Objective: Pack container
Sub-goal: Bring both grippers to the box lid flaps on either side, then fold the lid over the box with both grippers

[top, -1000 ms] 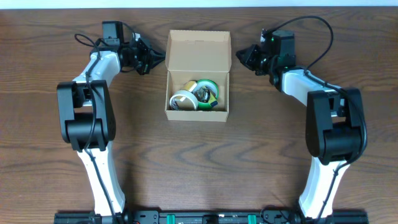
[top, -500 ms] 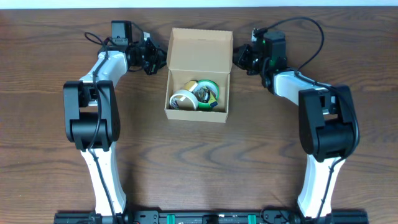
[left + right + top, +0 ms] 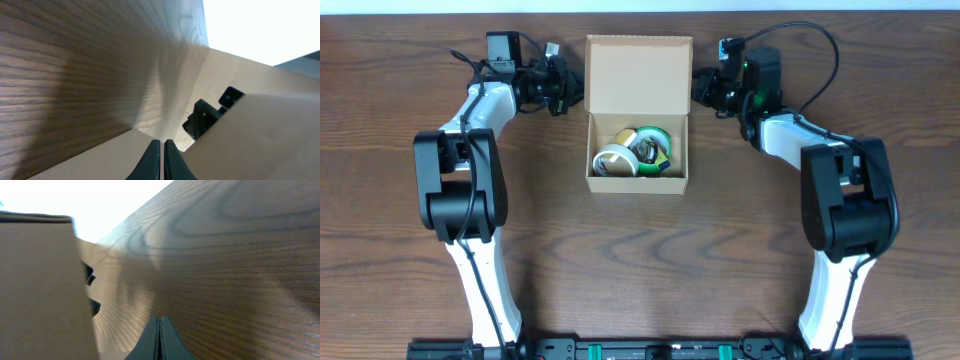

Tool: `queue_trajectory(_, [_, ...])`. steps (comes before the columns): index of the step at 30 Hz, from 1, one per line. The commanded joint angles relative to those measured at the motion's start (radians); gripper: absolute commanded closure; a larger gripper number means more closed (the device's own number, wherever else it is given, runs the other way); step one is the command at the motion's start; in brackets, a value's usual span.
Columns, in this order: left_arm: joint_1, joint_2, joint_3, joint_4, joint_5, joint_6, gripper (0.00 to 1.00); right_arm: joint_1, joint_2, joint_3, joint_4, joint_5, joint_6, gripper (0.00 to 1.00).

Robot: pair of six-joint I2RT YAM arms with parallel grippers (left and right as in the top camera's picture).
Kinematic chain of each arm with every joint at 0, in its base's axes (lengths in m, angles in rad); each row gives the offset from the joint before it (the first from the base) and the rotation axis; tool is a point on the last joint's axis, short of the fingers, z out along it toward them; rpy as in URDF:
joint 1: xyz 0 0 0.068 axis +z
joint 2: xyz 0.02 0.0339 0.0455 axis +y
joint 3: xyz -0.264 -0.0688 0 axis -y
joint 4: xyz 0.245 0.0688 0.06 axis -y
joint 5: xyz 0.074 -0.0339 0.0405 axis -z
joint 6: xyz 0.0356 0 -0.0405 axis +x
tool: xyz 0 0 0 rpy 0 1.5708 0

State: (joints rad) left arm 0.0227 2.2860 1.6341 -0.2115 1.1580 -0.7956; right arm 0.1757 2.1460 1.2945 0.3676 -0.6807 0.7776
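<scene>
A dark wooden table (image 3: 640,260) is seen from above, with a small tan cardboard container (image 3: 678,150) set on it between two white and black robot arms. The container is open. Its flap lid (image 3: 638,75) is folded back from the far wall, and the plain inner face of the lid is shown to the overhead camera. Several rolls of tape are packed inside the container: a white roll (image 3: 611,160) is laid against the left wall, a green roll (image 3: 658,137) is placed toward the right wall, and further rolls are wedged between them, too crowded to be told apart.

The left gripper (image 3: 570,90) is held just beside the left edge of the flap lid, and the right gripper (image 3: 698,92) is held just beside the right edge, so the lid is flanked on both sides. Whether either gripper is touching the cardboard cannot be told from above.

In the left wrist view, the left gripper (image 3: 161,145) is shown with its two fingers pressed together and nothing between them; tan cardboard (image 3: 260,125) of the container is seen close ahead and to the right, over the wood grain. In the right wrist view, the right gripper (image 3: 159,322) is likewise shown with its fingers closed on each other and empty, and a blurred cardboard face (image 3: 40,285) of the container is seen filling the left side
</scene>
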Motion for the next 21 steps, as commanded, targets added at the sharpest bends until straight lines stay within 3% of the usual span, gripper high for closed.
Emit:
queue_trajectory(1, [-0.01,-0.072,0.019,-0.013,0.035,0.071,0.95,0.016,-0.09,0.014,-0.04,-0.027,-0.08,0.99])
queue_trajectory(14, [-0.018,-0.18,0.019,-0.328,-0.034,0.268,0.95,0.084,-0.289,0.014,-0.354,0.035,-0.293,0.99])
queue_trajectory(21, [-0.018,-0.26,0.032,-0.567,-0.217,0.413,0.95,0.149,-0.391,0.014,-0.554,0.126,-0.41,0.99])
